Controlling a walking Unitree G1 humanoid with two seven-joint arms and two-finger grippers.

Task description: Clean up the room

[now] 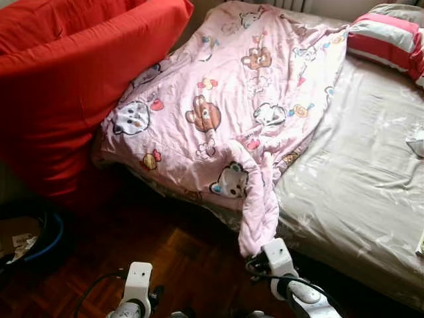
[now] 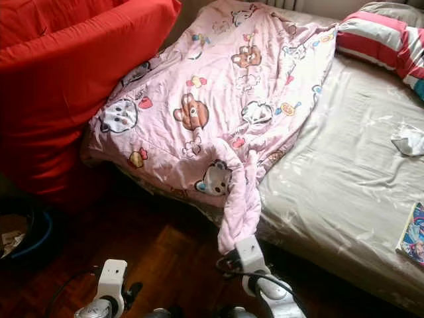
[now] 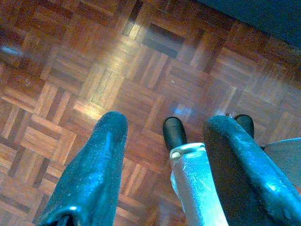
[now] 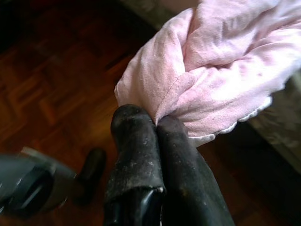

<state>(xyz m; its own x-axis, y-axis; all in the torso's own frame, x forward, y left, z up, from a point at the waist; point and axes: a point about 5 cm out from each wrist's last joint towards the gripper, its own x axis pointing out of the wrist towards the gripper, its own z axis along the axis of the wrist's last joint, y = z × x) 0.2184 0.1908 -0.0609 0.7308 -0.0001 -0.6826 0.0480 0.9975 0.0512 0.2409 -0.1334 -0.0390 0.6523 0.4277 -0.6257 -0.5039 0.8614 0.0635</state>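
Observation:
A pink cartoon-print blanket (image 1: 232, 99) lies spread over the left part of the bed, one twisted corner (image 1: 258, 218) trailing over the bed's front edge. My right gripper (image 4: 156, 123) is shut on that corner, the pink cloth (image 4: 211, 80) bunched just past its black fingertips. In the eye views the right wrist (image 1: 278, 258) sits directly below the hanging corner. My left gripper (image 3: 164, 127) hangs open above the parquet floor (image 3: 94, 70) with nothing between its fingers; its wrist (image 1: 138, 281) is low at the left.
The bed's grey sheet (image 1: 358, 165) is bare on the right, with a striped pillow (image 1: 391, 36) at the head, a white crumpled item (image 2: 407, 140) and a colourful book (image 2: 412, 242) near the right edge. A big red cushion (image 1: 66, 86) leans at the left. A dark bin (image 1: 26, 238) stands below it.

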